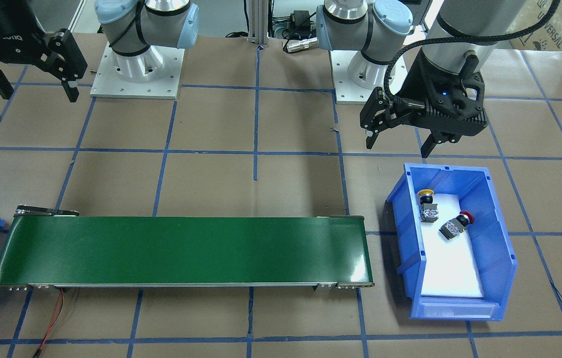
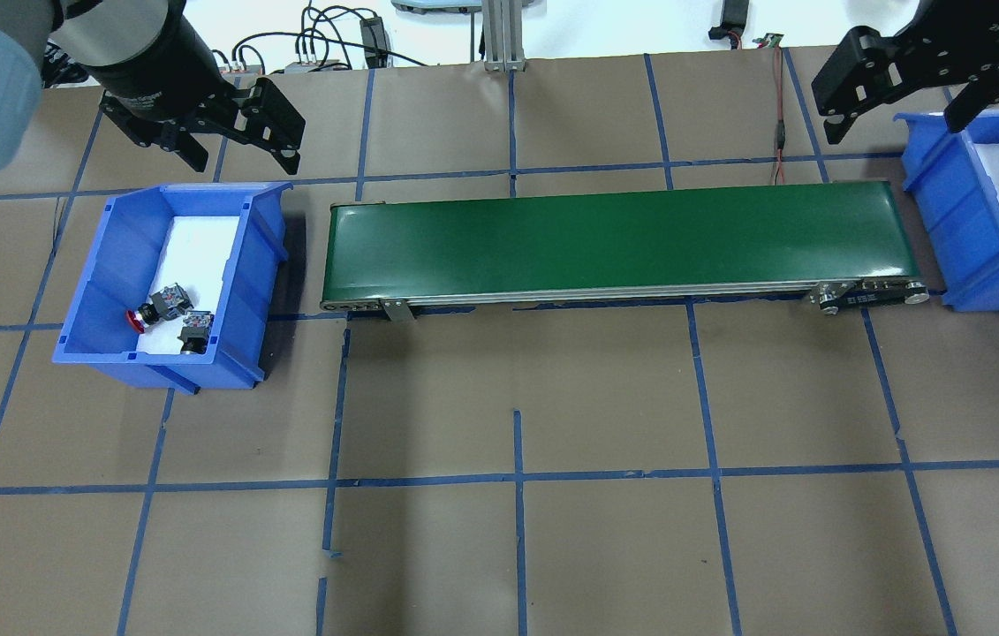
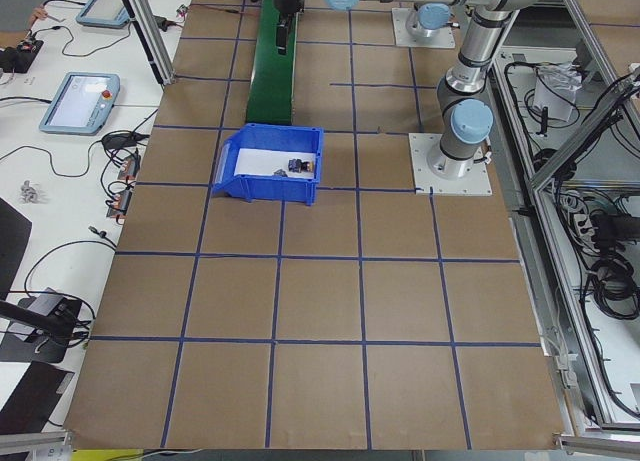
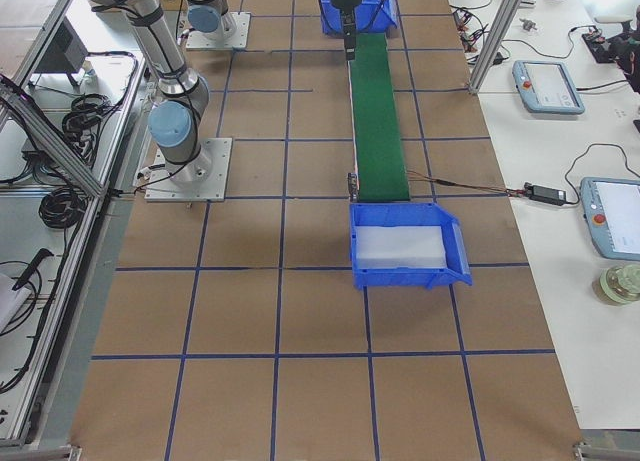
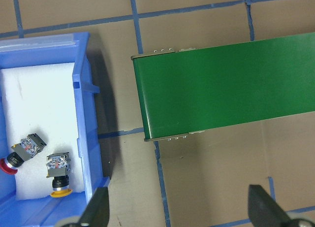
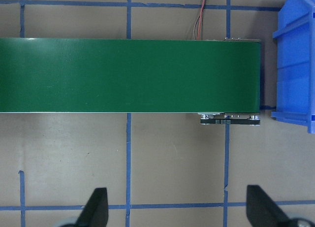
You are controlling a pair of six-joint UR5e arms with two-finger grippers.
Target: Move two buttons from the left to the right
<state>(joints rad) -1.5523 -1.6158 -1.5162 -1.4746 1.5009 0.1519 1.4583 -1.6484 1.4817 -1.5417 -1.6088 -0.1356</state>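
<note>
The left hand (image 1: 399,144) hung open above the desk (image 2: 605,397), its two fingers spread wide and gripping nothing, raised high over the blue bin (image 1: 497,233) at the left end of the green conveyor belt (image 1: 181,248). In that bin both buttons lay on their sides on a white liner, towards the robot's end. The yellow button (image 1: 427,205) was on the side nearer the belt and the red button (image 1: 456,224) just beside it, a small gap between them in the left wrist view. At the belt's other end the right hand (image 2: 895,124) was raised too, fingers apart and holding nothing, near a second blue bin (image 2: 949,203) lined in white. The belt stretched between the two bins, with a red and black wire trailing from its right end
</note>
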